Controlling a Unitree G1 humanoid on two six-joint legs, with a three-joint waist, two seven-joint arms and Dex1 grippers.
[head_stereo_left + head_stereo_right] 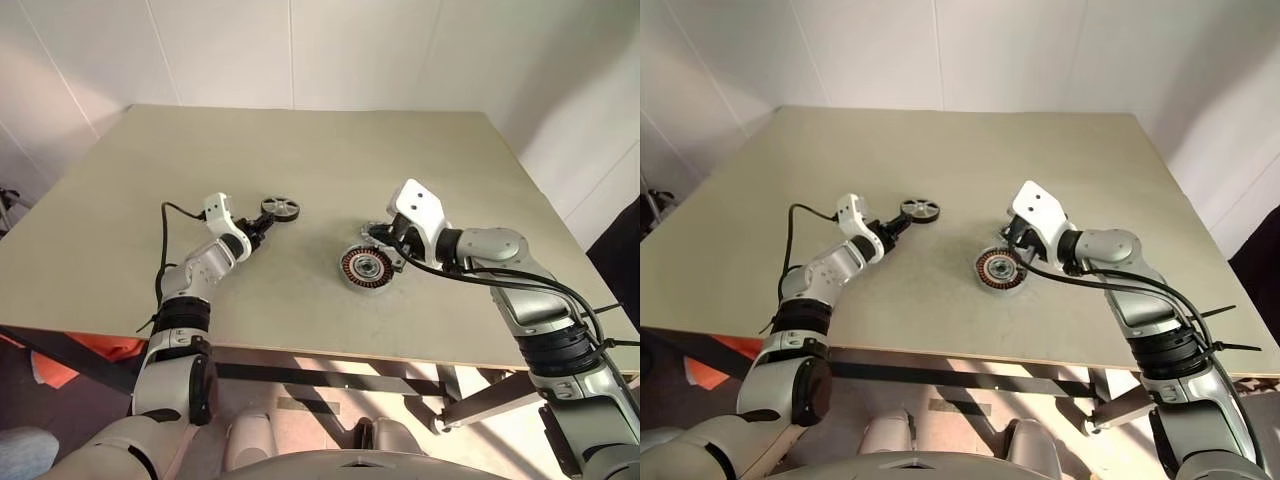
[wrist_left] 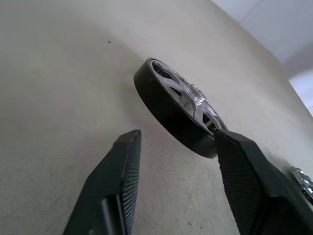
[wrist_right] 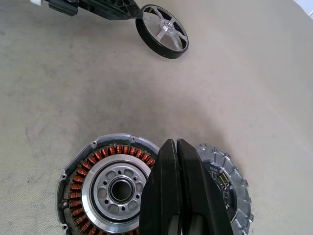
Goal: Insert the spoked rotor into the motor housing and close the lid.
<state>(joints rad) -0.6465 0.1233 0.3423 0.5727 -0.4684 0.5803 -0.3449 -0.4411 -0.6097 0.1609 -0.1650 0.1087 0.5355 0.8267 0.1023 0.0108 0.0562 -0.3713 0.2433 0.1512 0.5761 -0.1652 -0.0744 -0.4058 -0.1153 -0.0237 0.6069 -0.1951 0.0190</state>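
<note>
Nothing is assembled yet. The spoked rotor [image 1: 280, 208] lies on the counter [image 1: 300, 150], at about ten o'clock from the motor housing [image 1: 365, 267]. The left pincer [image 2: 176, 147] is spread at the rotor's rim, not pinching it. The right pincer [image 3: 177, 161], pressed together and empty, hovers over the open housing; the lid [image 3: 227, 183] lies just beside it.

Matt black-rimmed spoked rotor [image 2: 178, 113], shiny metal spokes
</note>
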